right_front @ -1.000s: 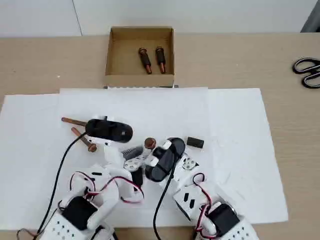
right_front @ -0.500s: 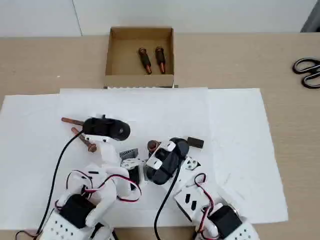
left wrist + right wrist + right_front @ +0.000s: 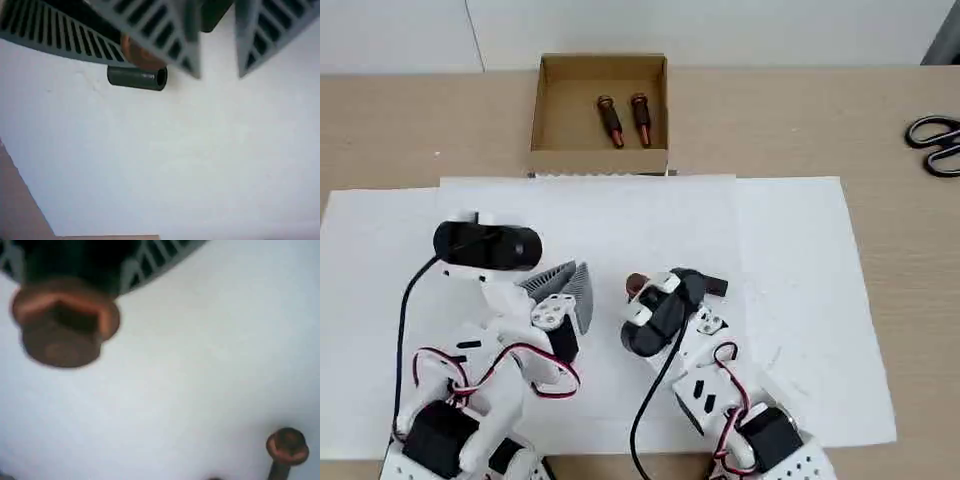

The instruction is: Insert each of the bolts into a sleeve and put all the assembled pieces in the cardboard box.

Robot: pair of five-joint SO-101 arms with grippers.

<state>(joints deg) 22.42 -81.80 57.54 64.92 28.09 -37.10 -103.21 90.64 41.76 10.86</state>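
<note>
While the right gripper (image 3: 648, 291) clamps a bolt (image 3: 637, 285), its copper head showing, the left gripper (image 3: 565, 290) hangs at its 9 o'clock, fingers apart and empty. A sleeve (image 3: 713, 286) lies on the paper (image 3: 790, 250) just at the bolt's 3 o'clock. Mating them isn't called for: the bolt already sits in a sleeve of its own and is ready for the box. At 12 o'clock, well apart, the box (image 3: 552, 110) holds two assembled pieces (image 3: 610, 121) side by side.

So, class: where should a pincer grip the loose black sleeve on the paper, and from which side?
Probably mid-length across its round body, coming from above: the sleeve lies on its side on the paper, so its flanks are exposed and its open end is left free.
</note>
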